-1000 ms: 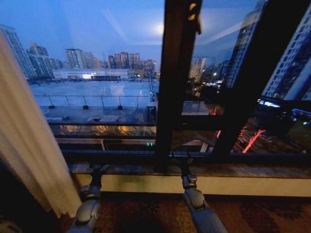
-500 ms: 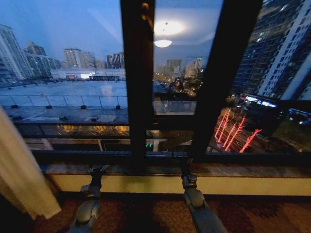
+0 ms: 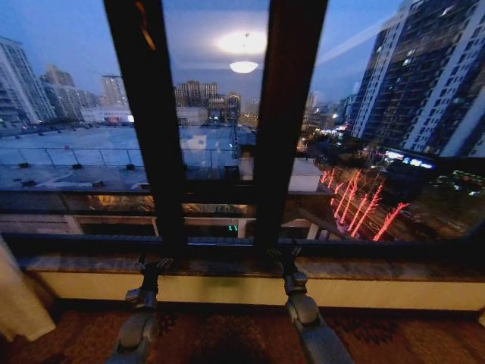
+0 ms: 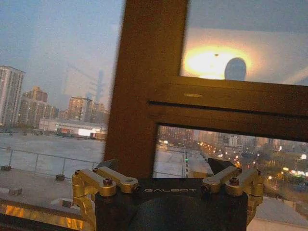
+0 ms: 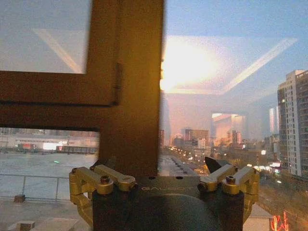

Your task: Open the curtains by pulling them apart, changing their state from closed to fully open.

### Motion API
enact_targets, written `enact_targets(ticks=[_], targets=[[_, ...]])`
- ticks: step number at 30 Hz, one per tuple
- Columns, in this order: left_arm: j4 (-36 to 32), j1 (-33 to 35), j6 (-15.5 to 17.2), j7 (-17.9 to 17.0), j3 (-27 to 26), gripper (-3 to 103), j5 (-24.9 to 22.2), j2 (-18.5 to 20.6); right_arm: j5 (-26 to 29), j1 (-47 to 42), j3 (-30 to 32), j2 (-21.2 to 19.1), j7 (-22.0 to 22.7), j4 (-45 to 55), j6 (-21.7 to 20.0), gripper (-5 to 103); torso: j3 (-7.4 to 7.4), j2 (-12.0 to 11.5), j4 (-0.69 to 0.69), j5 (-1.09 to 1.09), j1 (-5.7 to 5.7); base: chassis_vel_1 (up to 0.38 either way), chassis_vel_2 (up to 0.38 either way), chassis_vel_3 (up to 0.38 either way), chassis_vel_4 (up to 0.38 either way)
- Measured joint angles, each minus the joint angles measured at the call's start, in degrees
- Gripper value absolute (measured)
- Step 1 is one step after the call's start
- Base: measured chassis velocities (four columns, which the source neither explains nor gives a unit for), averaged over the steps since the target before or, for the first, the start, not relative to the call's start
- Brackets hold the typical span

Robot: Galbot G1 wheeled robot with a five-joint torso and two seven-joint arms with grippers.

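behind window point(image 3: 227, 152), night city

High-rise room here, looks like a hotel or apartment, well above street level. A big window point(image 3: 227, 136) with dark vertical frames point(image 3: 148, 129) looks out over rooftops and tower blocks point(image 3: 424, 83) at dusk, red-lit trees point(image 3: 356, 208) on the street far below right. A ceiling lamp reflection point(image 3: 244, 67) glows in the glass. Stone sill point(image 3: 379, 267), patterned carpet point(image 3: 227, 337), and a cream curtain edge point(image 3: 17, 303) near left.
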Motion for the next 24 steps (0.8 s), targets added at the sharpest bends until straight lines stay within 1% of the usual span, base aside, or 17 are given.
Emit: enact_targets(ticks=[3, 5, 7, 10, 14, 21, 24], targets=[[0.0, 0.0, 0.0, 0.0, 0.0, 100, 0.0, 0.0, 0.0, 0.0, 0.0, 0.0, 0.0, 0.0, 0.0, 100, 0.00, 0.0, 0.00, 0.02, 0.00, -0.178, -0.182, 0.195, 0.212], [0.0, 0.0, 0.0, 0.0, 0.0, 100, 0.0, 0.0, 0.0, 0.0, 0.0, 0.0, 0.0, 0.0, 0.0, 100, -0.01, 0.0, 0.02, 0.03, -0.01, -0.042, -0.091, 0.102, 0.052], [0.0, 0.0, 0.0, 0.0, 0.0, 100, 0.0, 0.0, 0.0, 0.0, 0.0, 0.0, 0.0, 0.0, 0.0, 100, -0.01, 0.0, 0.00, 0.01, -0.01, -0.004, -0.060, 0.000, 0.009], [0.0, 0.0, 0.0, 0.0, 0.0, 100, 0.0, 0.0, 0.0, 0.0, 0.0, 0.0, 0.0, 0.0, 0.0, 100, -0.01, 0.0, 0.05, -0.07, -0.01, 0.009, 0.012, -0.020, -0.012], [0.0, 0.0, 0.0, 0.0, -0.1, 100, 0.0, 0.0, 0.0, 0.0, 0.0, 0.0, 0.0, 0.0, 0.0, 100, -0.01, 0.0, 0.05, 0.00, 0.00, 0.050, 0.065, -0.051, -0.052], [0.0, 0.0, 0.0, 0.0, 0.0, 100, 0.0, 0.0, 0.0, 0.0, 0.0, 0.0, 0.0, 0.0, 0.0, 100, 0.00, 0.0, 0.01, 0.01, 0.00, 0.003, -0.009, -0.003, 0.006], [0.0, 0.0, 0.0, 0.0, 0.0, 100, 0.0, 0.0, 0.0, 0.0, 0.0, 0.0, 0.0, 0.0, 0.0, 100, 0.00, 0.0, 0.02, 0.00, 0.00, 0.033, -0.059, -0.039, 0.060]])
